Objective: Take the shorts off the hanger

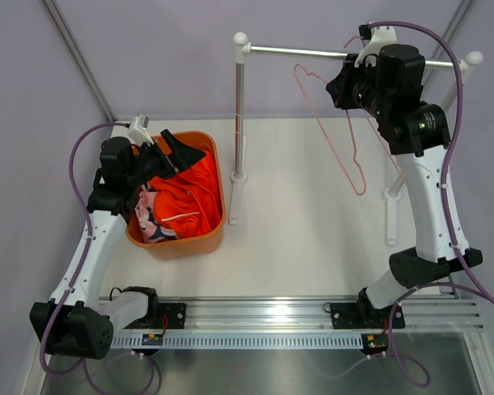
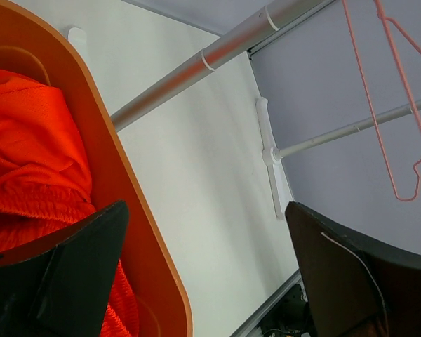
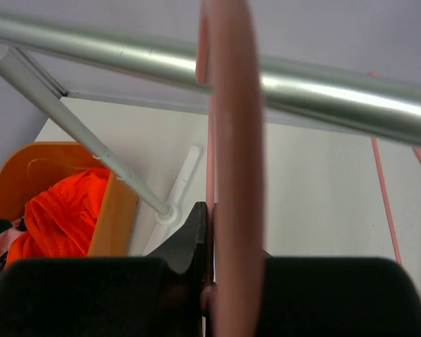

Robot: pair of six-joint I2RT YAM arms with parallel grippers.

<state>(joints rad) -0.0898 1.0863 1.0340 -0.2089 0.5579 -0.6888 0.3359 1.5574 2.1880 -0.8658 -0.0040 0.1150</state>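
The bright orange-red shorts (image 1: 193,193) (image 2: 35,154) (image 3: 56,214) lie bunched in an orange basket (image 1: 181,247), with the pink patterned shorts (image 1: 151,216) beside them at the left. My left gripper (image 1: 169,152) (image 2: 205,210) hovers over the basket's far right rim, open, with nothing between its fingers. The pink wire hanger (image 1: 350,156) (image 2: 389,140) is bare and off the metal rail (image 1: 296,52). My right gripper (image 1: 346,82) (image 3: 212,232) is up at the rail, shut on the hanger's neck just below its hook (image 3: 231,140).
The rail (image 3: 323,91) rests on two white-footed posts, the left one (image 1: 239,123) standing just right of the basket (image 2: 119,175). Purple walls close the back and sides. A slotted metal track (image 1: 296,317) runs along the near edge.
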